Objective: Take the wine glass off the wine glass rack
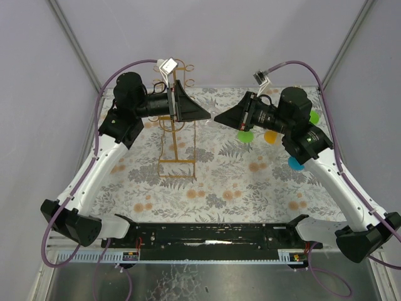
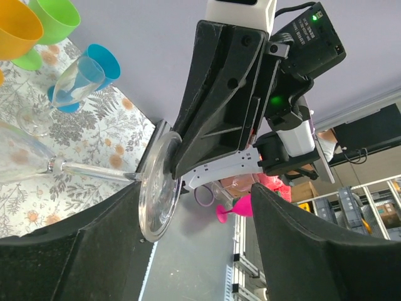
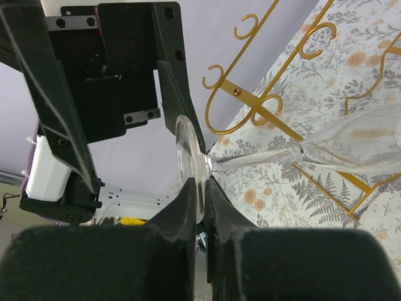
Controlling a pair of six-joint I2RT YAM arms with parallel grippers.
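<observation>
Keep the right gripper (image 3: 202,194) clenched edge-on across the foot of the wine glass (image 3: 301,152), hanging upside down in the air beside the curled hooks of the wine glass rack (image 3: 237,91). Keep the stem, already out of the rails, steady, guarding against a snag of the bowl on the wire. Close the left gripper (image 2: 195,207), jaws apart and grasping nothing, near the foot against a slip.

Gold wine glass rack (image 3: 237,92); floral-patterned tablecloth (image 1: 250,182).
</observation>
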